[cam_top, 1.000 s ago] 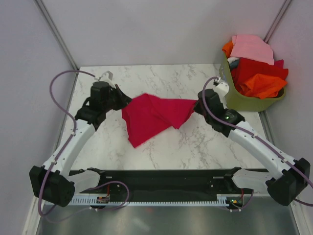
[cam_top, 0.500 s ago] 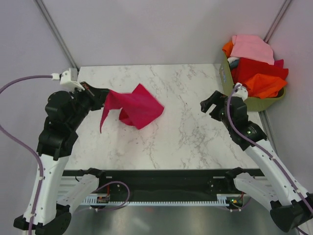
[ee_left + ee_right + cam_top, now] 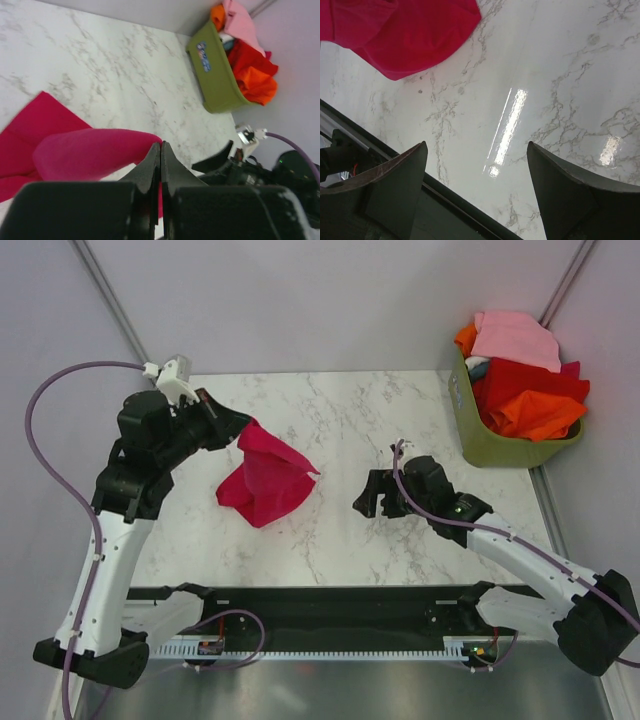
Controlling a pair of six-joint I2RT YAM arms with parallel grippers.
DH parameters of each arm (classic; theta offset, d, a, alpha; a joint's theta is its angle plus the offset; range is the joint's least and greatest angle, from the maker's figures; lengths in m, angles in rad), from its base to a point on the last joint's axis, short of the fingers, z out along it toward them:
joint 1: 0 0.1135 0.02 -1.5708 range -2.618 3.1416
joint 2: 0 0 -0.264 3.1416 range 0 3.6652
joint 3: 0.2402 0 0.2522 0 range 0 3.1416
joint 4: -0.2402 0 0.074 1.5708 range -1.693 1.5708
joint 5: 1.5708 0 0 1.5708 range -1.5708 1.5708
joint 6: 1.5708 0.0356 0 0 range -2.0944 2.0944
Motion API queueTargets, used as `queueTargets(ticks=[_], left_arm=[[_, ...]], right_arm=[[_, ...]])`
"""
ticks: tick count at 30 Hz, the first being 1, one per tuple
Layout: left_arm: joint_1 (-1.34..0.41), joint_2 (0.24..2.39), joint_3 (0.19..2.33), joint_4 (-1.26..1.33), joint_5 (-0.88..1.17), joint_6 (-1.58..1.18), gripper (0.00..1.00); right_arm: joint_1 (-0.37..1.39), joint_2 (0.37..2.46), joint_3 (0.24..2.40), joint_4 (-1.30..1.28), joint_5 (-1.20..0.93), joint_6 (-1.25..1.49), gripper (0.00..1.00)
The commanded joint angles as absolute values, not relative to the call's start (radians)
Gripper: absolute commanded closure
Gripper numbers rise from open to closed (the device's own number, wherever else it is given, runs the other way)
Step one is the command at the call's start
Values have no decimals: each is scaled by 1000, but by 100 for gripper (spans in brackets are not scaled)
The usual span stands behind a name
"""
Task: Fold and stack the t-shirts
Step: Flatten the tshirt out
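Tee hung from left claw, which was pinched tight on one edge of it, up over the far-left part of table. Lower end sat bunched on the table, folded over itself; no sleeve or collar readable. Right claw was spread wide, holding nothing, low over the table just right of the tee, tips aimed at it, not touching.

Step looked like a re-grip to spread the tee flat before any fold. My take on doing it well:
- Right claw should go for a free corner or hem on the near-right side of the bunch, one layer only, not the whole wad.
- Come in low and flat, so the lower finger slides under the cloth instead of pinning it.
- Left claw should keep its pinch until right has cloth, then both pull apart and lay it down smooth.
- Risk: catching two layers, which would probably leave a twist.

Counts: two claws, one tee out on the table, one basket at the far-right corner. In it, by colour: one pink tee, one red tee, one orange tee in front. An orange patch at the back could be the same tee or a second; couldn't tell. Nothing folded or stacked yet.
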State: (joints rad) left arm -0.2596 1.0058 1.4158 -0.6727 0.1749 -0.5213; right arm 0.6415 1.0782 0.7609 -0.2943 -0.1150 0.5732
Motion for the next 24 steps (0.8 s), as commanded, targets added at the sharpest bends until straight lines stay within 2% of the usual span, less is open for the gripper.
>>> queueTargets(ticks=[1, 5, 8, 13, 16, 18, 20, 24], left_arm=[[-288, 1057, 1430, -572, 385, -632, 98], [-438, 1120, 1427, -489, 315, -678, 98], [-572, 1205, 1506, -468, 270, -689, 98], [-679, 1392, 1817, -465, 348, -699, 98], [-680, 1437, 2021, -488, 396, -651, 98], [-670, 1418, 2104, -521, 359, -617, 98], [-638, 1341, 2103, -563, 290, -595, 98], [-385, 1197, 1945, -629, 319, -600, 98]], right_arm=[[643, 1069, 733, -222, -49, 589, 12], [643, 1003, 713, -213, -6, 601, 11], [644, 957, 719, -250, 130, 612, 9], [643, 859, 712, -316, 293, 653, 6], [644, 780, 709, -334, 351, 661, 6], [643, 758, 715, -357, 382, 664, 6], [643, 743, 722, -371, 410, 664, 7], [644, 749, 732, -357, 370, 634, 6]])
